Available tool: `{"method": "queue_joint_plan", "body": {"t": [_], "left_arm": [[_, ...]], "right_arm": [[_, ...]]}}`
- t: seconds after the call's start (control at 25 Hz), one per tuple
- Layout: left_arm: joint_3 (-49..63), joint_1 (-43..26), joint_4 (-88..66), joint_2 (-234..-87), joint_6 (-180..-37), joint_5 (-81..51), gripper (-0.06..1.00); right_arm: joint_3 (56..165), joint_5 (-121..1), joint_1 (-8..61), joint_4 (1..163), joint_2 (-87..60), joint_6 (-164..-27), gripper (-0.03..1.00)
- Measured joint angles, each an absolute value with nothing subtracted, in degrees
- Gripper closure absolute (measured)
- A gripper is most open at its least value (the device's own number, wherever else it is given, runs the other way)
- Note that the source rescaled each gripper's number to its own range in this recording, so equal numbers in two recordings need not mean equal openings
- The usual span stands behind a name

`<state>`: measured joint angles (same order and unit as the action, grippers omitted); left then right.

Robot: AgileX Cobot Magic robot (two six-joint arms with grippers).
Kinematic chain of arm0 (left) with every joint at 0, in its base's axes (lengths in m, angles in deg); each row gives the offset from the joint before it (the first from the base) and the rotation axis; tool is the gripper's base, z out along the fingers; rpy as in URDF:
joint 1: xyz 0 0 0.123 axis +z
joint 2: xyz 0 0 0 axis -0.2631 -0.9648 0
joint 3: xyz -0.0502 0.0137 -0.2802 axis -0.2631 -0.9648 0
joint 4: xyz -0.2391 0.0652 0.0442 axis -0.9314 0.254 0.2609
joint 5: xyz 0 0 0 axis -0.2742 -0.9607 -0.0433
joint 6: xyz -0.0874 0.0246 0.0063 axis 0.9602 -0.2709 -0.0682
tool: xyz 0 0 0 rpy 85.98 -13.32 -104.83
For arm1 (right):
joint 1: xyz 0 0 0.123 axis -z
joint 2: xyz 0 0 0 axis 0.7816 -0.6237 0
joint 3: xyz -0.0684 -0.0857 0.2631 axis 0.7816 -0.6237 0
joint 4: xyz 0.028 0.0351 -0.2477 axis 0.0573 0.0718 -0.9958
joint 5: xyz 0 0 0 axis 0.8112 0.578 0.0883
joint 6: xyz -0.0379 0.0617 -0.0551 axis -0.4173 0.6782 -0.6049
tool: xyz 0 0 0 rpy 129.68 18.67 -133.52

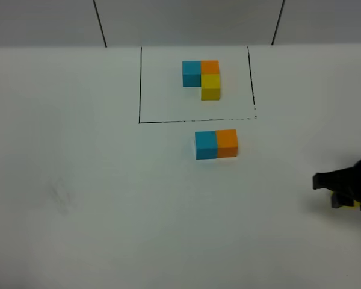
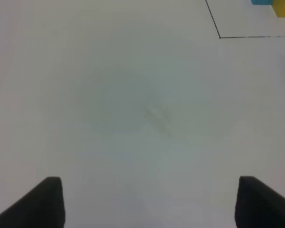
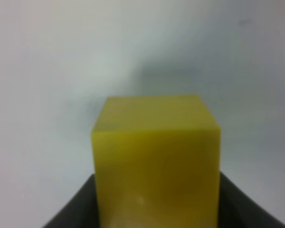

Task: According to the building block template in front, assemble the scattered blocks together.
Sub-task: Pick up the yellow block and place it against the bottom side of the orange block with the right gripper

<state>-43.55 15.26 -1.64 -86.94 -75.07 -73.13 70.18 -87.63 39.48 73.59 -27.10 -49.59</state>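
The building block template point(image 1: 202, 77) is an L of blue, orange and yellow cubes inside a thin black-line frame point(image 1: 140, 84) at the back. Just in front of the frame, the loose light blue cube point(image 1: 206, 145) and the loose orange cube point(image 1: 227, 143) stand side by side, touching. My right gripper point(image 1: 344, 191) is at the far right edge, shut on the loose yellow cube point(image 1: 351, 205). In the right wrist view the yellow cube point(image 3: 156, 152) fills the space between the dark fingers point(image 3: 71, 209). My left gripper point(image 2: 149, 204) is open and empty over bare table.
The white table point(image 1: 78, 180) runs to a grey back wall with two dark seams point(image 1: 100, 24). The left wrist view shows the frame's corner point(image 2: 220, 36) and a part of the template point(image 2: 284, 7) at its edge.
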Motion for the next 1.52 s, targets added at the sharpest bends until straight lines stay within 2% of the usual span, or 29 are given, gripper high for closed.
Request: {"method": "queue_joint_plan", "body": {"t": [0.08, 0.24, 0.52, 1.0, 1.52], "left_arm": [[-43.6, 15.3, -1.6, -86.9, -75.1, -73.1, 0.34], [-43.6, 15.3, -1.6, -86.9, -75.1, -73.1, 0.34], [-43.6, 15.3, -1.6, -86.9, -75.1, -73.1, 0.34], [-43.6, 15.3, -1.6, -86.9, -75.1, -73.1, 0.34], [-43.6, 15.3, -1.6, -86.9, -75.1, -73.1, 0.34]], "right_arm": [[72.0, -87.9, 33.0, 70.7, -27.7, -40.1, 0.95], [75.8, -88.1, 23.5, 67.2, -32.4, -29.8, 0.95], [85.0, -88.1, 14.6, 64.5, -42.8, -24.1, 0.95], [94.3, -86.5, 14.0, 59.7, -53.3, -21.1, 0.95], [95.2, -85.4, 13.5, 57.9, -54.1, -21.0, 0.95]]}}
